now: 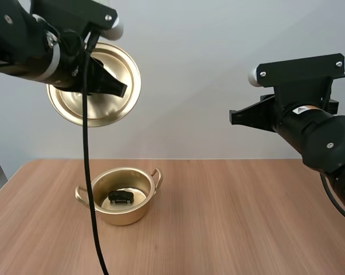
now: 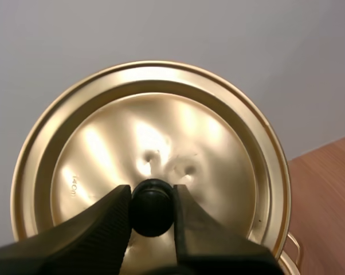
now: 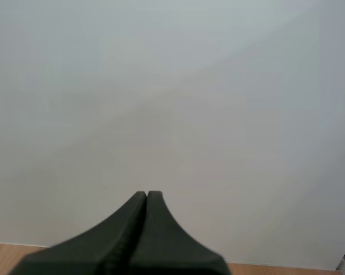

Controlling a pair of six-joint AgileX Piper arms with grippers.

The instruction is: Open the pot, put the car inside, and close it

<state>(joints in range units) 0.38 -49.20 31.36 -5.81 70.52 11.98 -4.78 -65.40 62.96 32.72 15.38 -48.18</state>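
Car (image 1: 121,197) lay inside the open pot (image 1: 126,217) on the surface (image 1: 247,217). Lid (image 2: 161,132) hung aloft, its black knob (image 2: 152,209) pinched by the left gripper (image 2: 151,197). The right gripper (image 3: 146,196) was closed and empty.

Black car (image 1: 121,197) in open pot (image 1: 124,217), lid (image 1: 124,62) aloft

Black knob (image 2: 152,207) of the lid (image 1: 92,112) tucked behind the left gripper (image 1: 120,87) in the high view, pot (image 2: 293,250) just a handle sliver past the lid's rim at the wrist, car (image 1: 121,197) too small for detail
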